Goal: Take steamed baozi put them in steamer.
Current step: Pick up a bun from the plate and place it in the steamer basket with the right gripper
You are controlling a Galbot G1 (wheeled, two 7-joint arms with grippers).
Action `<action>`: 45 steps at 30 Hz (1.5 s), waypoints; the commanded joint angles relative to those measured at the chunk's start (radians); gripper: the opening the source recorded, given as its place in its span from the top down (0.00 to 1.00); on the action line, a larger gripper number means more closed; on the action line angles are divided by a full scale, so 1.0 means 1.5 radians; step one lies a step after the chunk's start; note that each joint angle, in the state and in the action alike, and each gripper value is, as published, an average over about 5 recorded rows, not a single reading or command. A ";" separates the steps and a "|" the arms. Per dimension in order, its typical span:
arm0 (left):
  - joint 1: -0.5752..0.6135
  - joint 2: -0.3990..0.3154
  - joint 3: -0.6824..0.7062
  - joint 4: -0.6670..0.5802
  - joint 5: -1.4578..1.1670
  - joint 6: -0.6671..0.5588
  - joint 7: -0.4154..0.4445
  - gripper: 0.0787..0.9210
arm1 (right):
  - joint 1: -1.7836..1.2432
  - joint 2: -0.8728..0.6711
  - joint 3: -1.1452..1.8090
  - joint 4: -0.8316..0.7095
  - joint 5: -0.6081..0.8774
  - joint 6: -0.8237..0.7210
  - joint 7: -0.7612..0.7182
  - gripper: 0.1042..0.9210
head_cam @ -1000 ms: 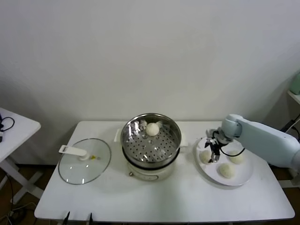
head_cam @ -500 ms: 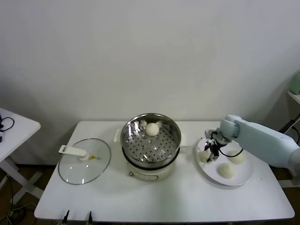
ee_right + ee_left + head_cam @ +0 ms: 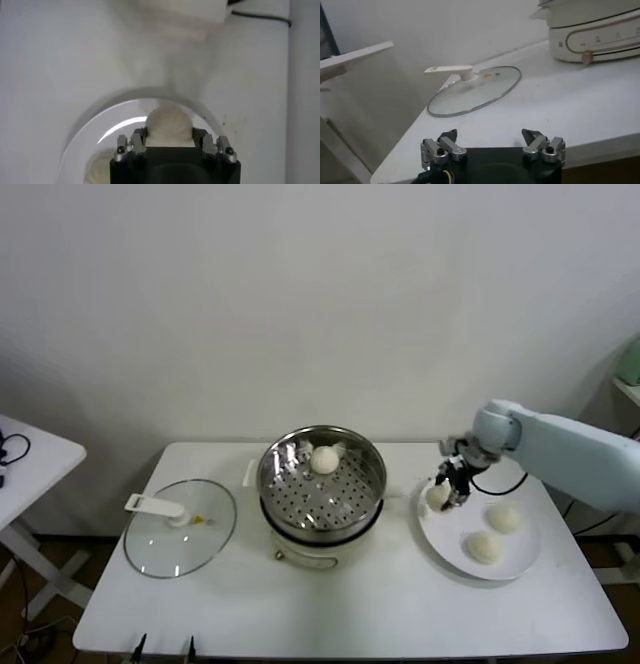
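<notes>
Four baozi on a white desk (image 3: 350,604) against a plain white wall: one in the steamer (image 3: 322,489), one gripped, two on the plate (image 3: 455,559).

Second white desk edge (image 3: 35,449) at far left; glass lid (image 3: 180,527) with white handle lies flat left of the steamer. Steamer: shiny perforated steel basket on white cooker base, one smooth off-white bun (image 3: 324,459) at its rear. Right tool (image 3: 447,494) clamps a dome-shaped bun (image 3: 437,496) (image 3: 169,125) above the plate's left rim. Two buns (image 3: 504,518) (image 3: 485,547) rest on the plate. Left tool (image 3: 492,145) parked off the desk's near-left edge, fingers spread, holding nothing.
</notes>
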 commanded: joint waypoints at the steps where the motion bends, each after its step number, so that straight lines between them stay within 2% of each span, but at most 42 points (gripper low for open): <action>1: 0.001 0.005 0.001 -0.002 0.002 -0.001 0.000 0.12 | 0.299 0.030 -0.174 0.119 0.205 -0.018 -0.012 0.37; 7: 0.005 0.005 0.006 -0.007 0.005 -0.004 -0.001 0.12 | 0.377 0.091 -0.172 0.159 0.299 -0.046 -0.005 0.38; 15: 0.006 0.002 0.010 -0.013 0.007 -0.007 -0.001 0.12 | 0.299 0.196 -0.101 0.176 0.340 -0.110 0.052 0.38; 28: 0.006 -0.005 0.014 -0.020 0.014 -0.005 0.001 0.12 | 0.117 0.369 -0.063 -0.001 0.256 -0.127 0.085 0.38; 36: 0.003 -0.006 0.010 -0.016 0.013 -0.003 0.001 0.12 | 0.050 0.412 -0.056 -0.089 0.191 -0.112 0.084 0.38; 45: -0.007 -0.007 0.009 -0.006 0.013 0.000 0.002 0.12 | 0.002 0.446 -0.042 -0.156 0.163 -0.095 0.086 0.38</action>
